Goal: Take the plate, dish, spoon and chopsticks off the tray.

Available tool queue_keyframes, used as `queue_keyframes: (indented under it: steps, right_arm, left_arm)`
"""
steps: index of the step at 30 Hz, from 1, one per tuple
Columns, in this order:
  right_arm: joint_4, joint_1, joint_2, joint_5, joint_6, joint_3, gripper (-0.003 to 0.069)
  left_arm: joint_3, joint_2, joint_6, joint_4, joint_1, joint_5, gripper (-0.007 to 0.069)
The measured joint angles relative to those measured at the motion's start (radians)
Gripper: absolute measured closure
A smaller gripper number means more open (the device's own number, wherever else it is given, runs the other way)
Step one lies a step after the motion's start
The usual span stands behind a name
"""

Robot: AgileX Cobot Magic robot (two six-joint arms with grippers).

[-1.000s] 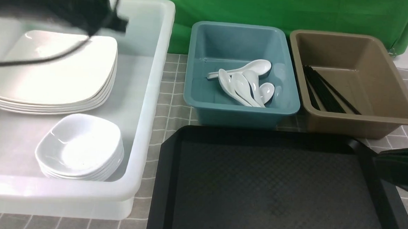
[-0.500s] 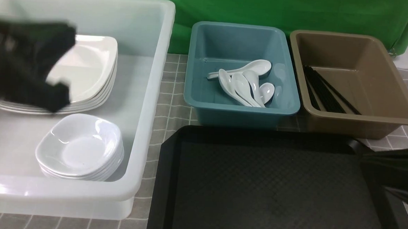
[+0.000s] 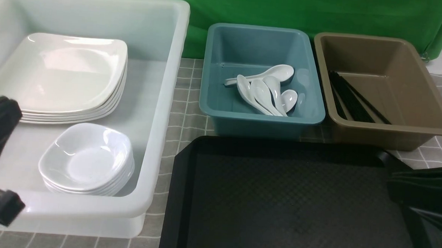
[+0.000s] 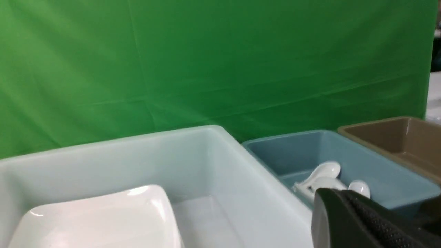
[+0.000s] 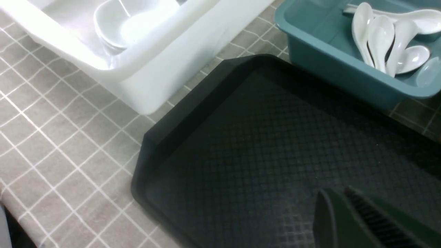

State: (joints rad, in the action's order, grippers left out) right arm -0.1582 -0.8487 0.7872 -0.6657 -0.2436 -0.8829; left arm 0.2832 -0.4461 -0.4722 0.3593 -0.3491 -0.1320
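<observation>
The black tray (image 3: 288, 207) (image 5: 258, 144) lies bare-floored at the front. White plates (image 3: 65, 70) (image 4: 103, 217) are stacked at the back of the white tub (image 3: 169, 98). A stack of small white dishes (image 3: 86, 158) (image 5: 131, 24) sits in front of them. Several spoons (image 3: 268, 88) (image 4: 324, 172) (image 5: 382, 34) lie in the teal tub (image 3: 259, 118). Black chopsticks (image 3: 351, 100) lie in the brown tub (image 3: 391, 129). My left gripper (image 3: 2, 112) (image 4: 324, 199) is shut and empty at the white tub's near left corner. My right gripper (image 3: 391, 186) (image 5: 327, 196) hangs over the tray's right rim, fingers close together, holding nothing.
The three tubs stand in a row behind and left of the tray on a grey checked cloth (image 5: 51, 137). A green backdrop (image 3: 287, 10) closes off the far side. The white tub's tall wall stands close to the tray's left edge.
My left arm has swept from above the plate stack at the back down to the tub's near left corner. My right gripper has edged left over the tray's right rim.
</observation>
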Motion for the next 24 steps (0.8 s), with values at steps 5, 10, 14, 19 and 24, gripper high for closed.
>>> queue_keyframes:
  steps: [5,10,14,19,24]
  right_arm:
    - [0.0,0.0,0.0,0.001,0.0,0.0,0.058]
    - [0.0,0.0,0.0,0.001,0.0,0.0,0.0568]
    - [0.0,0.0,0.0,0.001,0.0,0.0,0.0566]
    - [-0.037,0.029,-0.014,-0.002,0.0,0.0,0.0554]
    - [-0.06,0.136,-0.086,0.039,0.025,0.03,0.0587]
  left_arm:
    - [-0.035,0.0,0.0,-0.107,0.0,0.007,0.0616]
    - [-0.07,0.0,0.0,-0.177,-0.001,0.022,0.0616]
    - [-0.104,-0.001,0.0,-0.186,-0.001,0.033,0.0616]
    - [-0.113,-0.002,0.0,-0.188,-0.001,0.051,0.0616]
    - [-0.116,-0.002,0.0,-0.188,-0.001,0.066,0.0616]
